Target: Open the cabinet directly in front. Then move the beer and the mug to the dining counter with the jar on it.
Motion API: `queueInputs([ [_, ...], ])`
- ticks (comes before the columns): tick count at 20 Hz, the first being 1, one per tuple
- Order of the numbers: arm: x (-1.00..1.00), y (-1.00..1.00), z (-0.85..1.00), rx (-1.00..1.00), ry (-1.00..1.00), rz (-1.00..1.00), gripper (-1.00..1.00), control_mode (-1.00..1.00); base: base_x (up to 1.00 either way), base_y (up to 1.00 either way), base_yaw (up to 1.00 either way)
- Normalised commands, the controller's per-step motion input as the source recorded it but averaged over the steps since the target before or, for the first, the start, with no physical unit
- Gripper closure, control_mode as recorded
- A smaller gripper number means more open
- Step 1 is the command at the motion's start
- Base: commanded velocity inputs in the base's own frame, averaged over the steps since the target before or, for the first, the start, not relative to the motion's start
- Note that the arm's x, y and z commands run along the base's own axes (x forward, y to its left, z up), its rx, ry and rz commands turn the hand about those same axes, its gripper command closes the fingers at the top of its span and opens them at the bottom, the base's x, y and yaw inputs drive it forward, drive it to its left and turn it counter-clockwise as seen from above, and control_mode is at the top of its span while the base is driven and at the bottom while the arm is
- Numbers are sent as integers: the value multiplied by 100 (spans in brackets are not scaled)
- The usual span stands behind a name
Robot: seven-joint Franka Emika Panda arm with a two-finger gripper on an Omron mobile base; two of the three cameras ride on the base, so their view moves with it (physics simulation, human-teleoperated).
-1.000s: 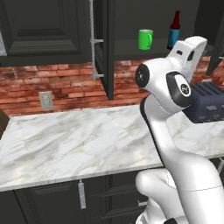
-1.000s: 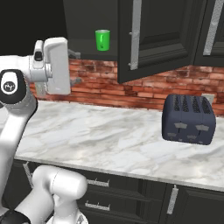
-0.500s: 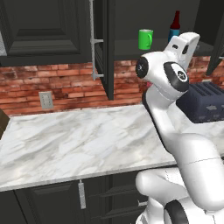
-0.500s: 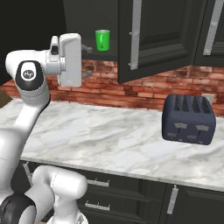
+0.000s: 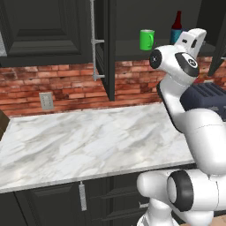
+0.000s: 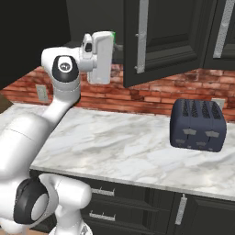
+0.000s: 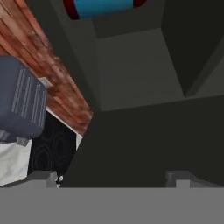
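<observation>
The cabinet (image 5: 132, 48) stands open, its door (image 5: 108, 48) swung out toward me on the left and its other door (image 6: 167, 39) on the right. On its dark shelf the green mug (image 5: 147, 39) stands left of the beer (image 5: 177, 24), a dark bottle with a blue label (image 7: 103, 6). My gripper (image 7: 111, 178) is open and empty, at the beer's height and to the right of it. The white hand (image 5: 193, 42) rides right of the beer in the left base view and covers most of the mug (image 6: 112, 35) in the right base view. The dining counter and the jar are out of view.
A dark blue toaster (image 6: 198, 125) sits on the marble worktop (image 5: 88, 141) under the cabinet's right side. A brick backsplash (image 5: 66, 86) with an outlet (image 5: 46, 101) runs behind. Dark drawers (image 6: 119, 197) lie below the worktop.
The arm has lifted and swung the hand in toward the open cabinet, closer to the shelf by the beer. The jaws stayed open. Mug, beer and toaster have not moved.
</observation>
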Motion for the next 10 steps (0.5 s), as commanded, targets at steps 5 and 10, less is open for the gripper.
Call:
queueInputs([
  [5,27,-82,0,0,0,0,-100,-100,0,0,0],
  [10,0,-99,0,0,0,-1,-100,-100,0,0,0],
])
